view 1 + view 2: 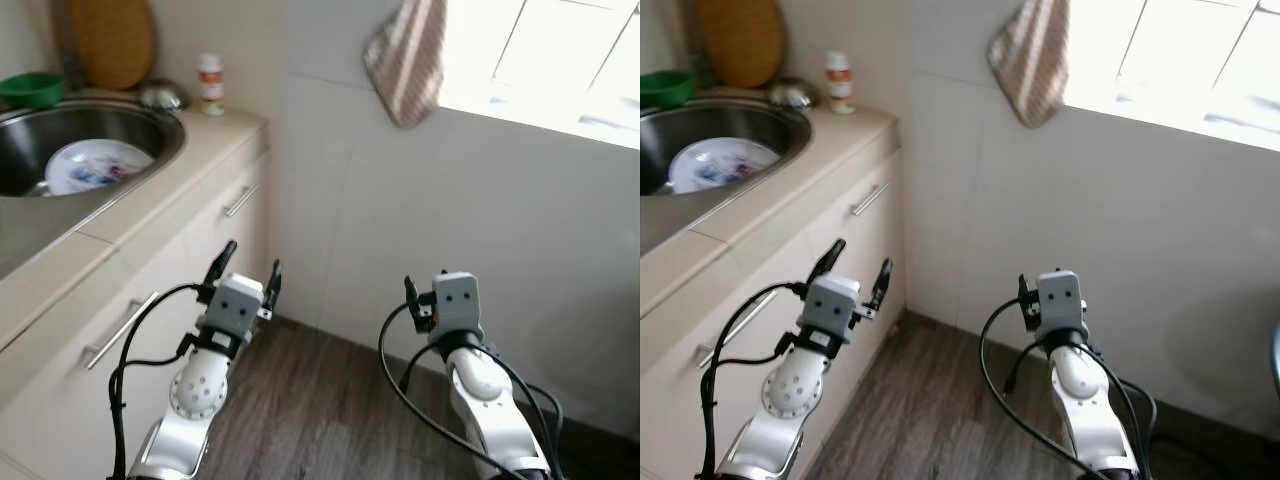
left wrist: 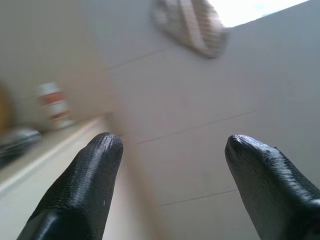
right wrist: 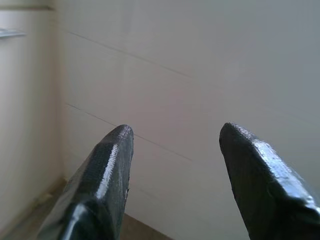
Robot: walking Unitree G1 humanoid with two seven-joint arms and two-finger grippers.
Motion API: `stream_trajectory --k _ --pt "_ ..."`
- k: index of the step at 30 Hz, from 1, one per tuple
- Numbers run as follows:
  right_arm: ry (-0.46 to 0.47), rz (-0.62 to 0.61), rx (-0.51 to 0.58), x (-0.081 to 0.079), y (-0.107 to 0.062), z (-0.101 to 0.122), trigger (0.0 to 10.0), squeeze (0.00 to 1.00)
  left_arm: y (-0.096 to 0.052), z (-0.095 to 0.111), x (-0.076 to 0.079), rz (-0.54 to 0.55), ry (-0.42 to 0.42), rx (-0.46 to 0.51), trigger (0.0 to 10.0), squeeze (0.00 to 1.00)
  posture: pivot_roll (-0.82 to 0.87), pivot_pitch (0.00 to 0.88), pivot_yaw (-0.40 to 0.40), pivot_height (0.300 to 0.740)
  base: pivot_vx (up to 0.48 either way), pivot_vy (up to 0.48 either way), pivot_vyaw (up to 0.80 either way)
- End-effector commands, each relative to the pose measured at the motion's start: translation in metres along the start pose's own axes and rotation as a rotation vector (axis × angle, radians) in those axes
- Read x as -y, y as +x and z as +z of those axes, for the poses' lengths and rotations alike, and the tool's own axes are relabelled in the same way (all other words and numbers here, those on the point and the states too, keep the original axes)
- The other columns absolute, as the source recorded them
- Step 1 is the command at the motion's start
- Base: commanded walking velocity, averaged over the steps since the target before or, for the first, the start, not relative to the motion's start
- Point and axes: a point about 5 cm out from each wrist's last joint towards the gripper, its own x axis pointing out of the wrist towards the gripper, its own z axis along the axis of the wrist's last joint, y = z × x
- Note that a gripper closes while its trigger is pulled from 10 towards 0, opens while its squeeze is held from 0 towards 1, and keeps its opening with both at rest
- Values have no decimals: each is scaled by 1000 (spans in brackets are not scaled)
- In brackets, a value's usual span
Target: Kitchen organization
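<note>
A household robot stands in a kitchen corner, both arms raised in front of it and neither holding anything. The left gripper (image 1: 247, 266) hangs just in front of the cabinet (image 1: 200, 260), below the counter (image 1: 150, 190) edge, its two black fingers (image 2: 95, 165) spread wide with nothing between them. The right gripper (image 3: 172, 165) points at the tiled wall (image 1: 400, 230), its fingers likewise parted and empty, well apart from anything it could pick up.

The items most likely awaiting tidying sit up on the counter to the robot's left. A white plate (image 1: 97, 165) with a blue pattern lies inside the steel sink (image 1: 150, 115). Beyond the sink rim, a small bottle (image 1: 210, 84) with a red label stands upright near the wall, beside a small metal object too blurred to identify. A green bowl (image 1: 32, 88) rests at the far side of the sink, and a wooden board (image 1: 110, 40) leans against the back wall. A striped cloth (image 1: 407, 60) hangs on the wall next to the bright window (image 1: 560, 60), probably kept there to dry.

With the arms low and facing the wall, the robot appears to be between steps, likely needing to turn left toward the sink before reaching for anything. Bar handles (image 1: 118, 330) on the cabinet fronts sit close to the left arm and could snag its cable during a turn.
</note>
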Motion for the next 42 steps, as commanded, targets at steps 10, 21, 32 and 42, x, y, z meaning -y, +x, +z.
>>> stream_trajectory --k 10,21,32,42 --pt "4 -51 -22 13 -3 -3 10000 0 1 -3 9 -35 -25 -23 10000 0 28 0 -36 740 0 0 -800" --pt "15 -89 -28 15 -7 -6 10000 0 6 -6 13 -78 -25 -32 10000 0 -4 0 2 740 0 0 -800" --pt "-91 -12 -41 8 -5 -7 10000 0 5 -8 15 -67 -37 -38 10000 0 -2 0 -10 740 0 0 73" --pt "-45 -17 -41 9 -5 -8 10000 0 5 -8 14 -55 -46 -43 10000 0 6 0 -18 740 0 0 480"
